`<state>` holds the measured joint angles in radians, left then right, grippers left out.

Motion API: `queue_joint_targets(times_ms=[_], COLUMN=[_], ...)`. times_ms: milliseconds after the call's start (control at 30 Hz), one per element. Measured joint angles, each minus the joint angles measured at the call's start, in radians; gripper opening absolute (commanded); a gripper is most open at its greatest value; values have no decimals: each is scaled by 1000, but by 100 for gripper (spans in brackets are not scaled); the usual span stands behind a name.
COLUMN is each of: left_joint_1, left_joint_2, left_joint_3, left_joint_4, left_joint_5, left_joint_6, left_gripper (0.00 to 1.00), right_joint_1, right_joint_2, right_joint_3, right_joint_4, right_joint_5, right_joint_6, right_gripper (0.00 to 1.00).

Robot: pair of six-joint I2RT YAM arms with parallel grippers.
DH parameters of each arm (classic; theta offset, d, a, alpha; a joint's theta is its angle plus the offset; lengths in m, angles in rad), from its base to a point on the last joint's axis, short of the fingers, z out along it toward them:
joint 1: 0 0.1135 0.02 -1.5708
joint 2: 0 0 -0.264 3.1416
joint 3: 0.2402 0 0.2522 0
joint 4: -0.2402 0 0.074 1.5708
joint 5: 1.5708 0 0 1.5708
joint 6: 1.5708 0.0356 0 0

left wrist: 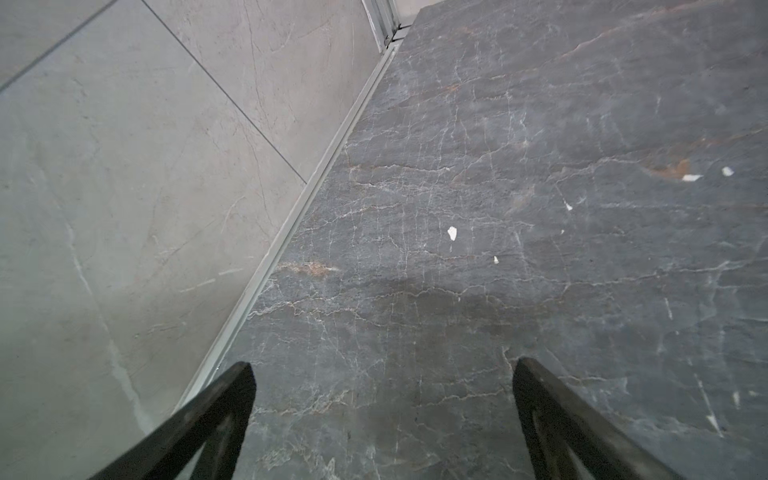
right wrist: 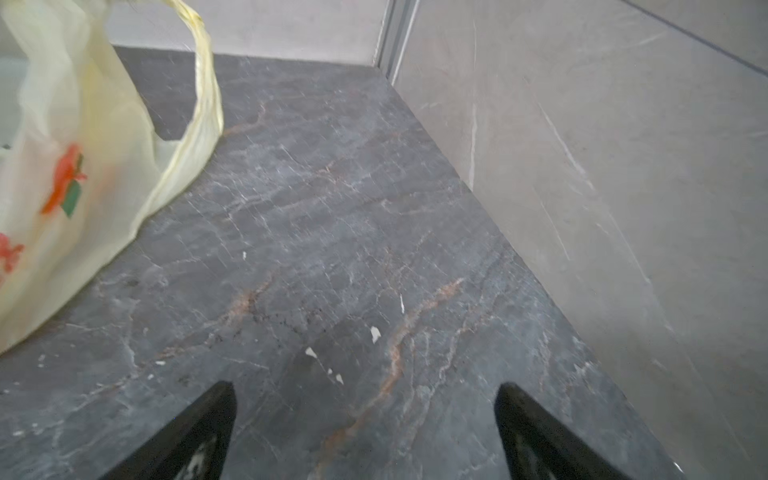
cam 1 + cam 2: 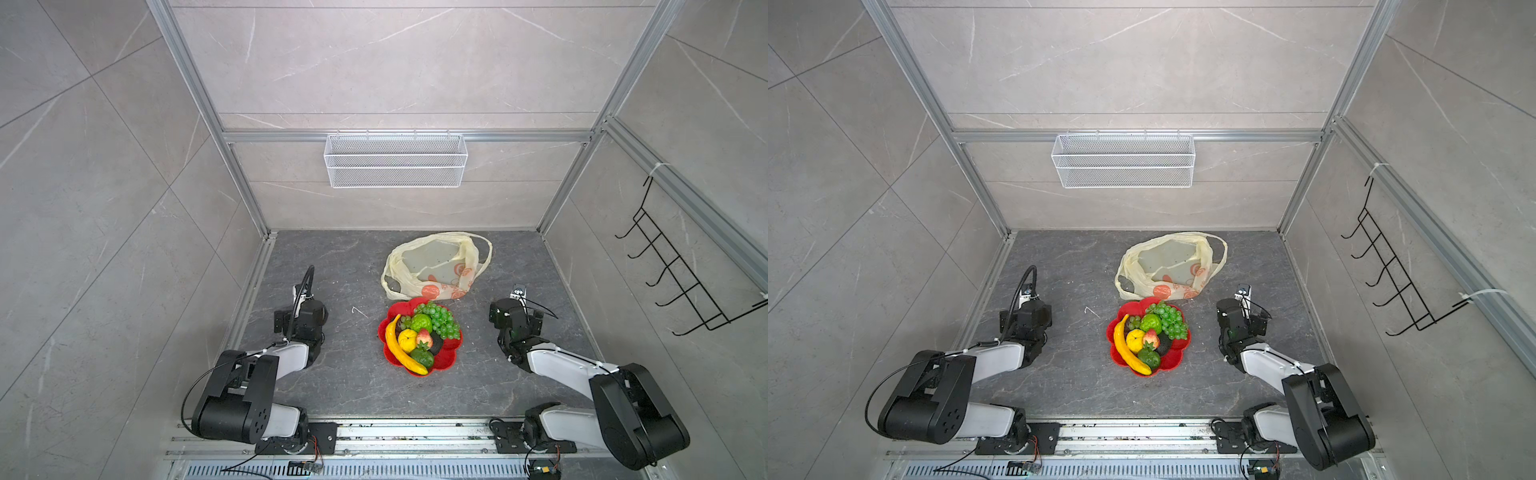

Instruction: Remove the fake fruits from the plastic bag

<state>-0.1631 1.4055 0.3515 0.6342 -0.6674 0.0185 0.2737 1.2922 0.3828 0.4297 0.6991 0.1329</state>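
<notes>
**Item: fake fruits.** A small glossy plastic set, all heaped on a red flower-shaped plastic plate (image 3: pixel 451 358) at the middle of the dark grey marbled tabletop (image 3: pixel 332 382).
- long yellow banana (image 3: pixel 398 349), along the plate's left side, its tip over the near rim
- yellow lemon-like ball (image 3: pixel 407 340)
- red strawberry (image 3: pixel 424 337)
- bumpy green fruit (image 3: pixel 420 322)
- green grape bunch (image 3: pixel 442 319)
- dark green avocado (image 3: pixel 422 358)

**Item: thin translucent pale-yellow plastic bag (image 3: pixel 432 257) with orange-red prints.** It lies slack behind the plate with its mouth open. Its near edge touches or overlaps the plate's far rim. No fruit shows inside, though the folds could hide one.

**Tools.**
- left gripper (image 1: pixel 382 370): fingers spread wide with nothing between them, over bare tabletop well to the left of the plate
- right gripper (image 2: pixel 365 388): likewise spread and empty, to the right of the plate, with one loop handle of the bag near it

**Condition.** The task looks complete.

**Hazards, as judged.**
- The bag meets the plate rim, so any tug on the bag may drag or tip the plate, and the smooth round fruits would roll off.
- The overhanging banana could be knocked off by an arm passing close.
- A spread finger of the right gripper could snag the nearby handle.
- A fruit missed in a crease would leave the task unfinished.

**Surroundings.** White wire mesh basket (image 3: pixel 395 166) on the back wall. Black wire hook rack (image 3: pixel 685 274) on the right wall.
</notes>
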Motion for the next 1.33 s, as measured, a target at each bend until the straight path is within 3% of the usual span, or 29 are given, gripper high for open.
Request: queue_joint_targets(times_ms=[67,300,433,700,1333], left_joint_1=[29,140,179,180,180], left_joint_2=[26,83,102,102,102], left_joint_3=[-23,-20,-15,-15,-15], left_joint_4=[92,180,179,180,181], left_joint_5=[63,319,409,463,468], left_joint_6=[1,-7,-19,-19,-19], left_gripper=[99,100,100,100,100], right_joint_1=[-9,-69,-103,-199,-200], right_joint_2=[0,47,112,218,218], right_joint_3=[-21,-90,-91,-60,-59], right_joint_4=[89,351,417,451,465], right_joint_5=[-40,-260,-381,-507,-533], right_joint_6=[-34,-116,-134,-107,-103], right_gripper=[100,100,100,100,100])
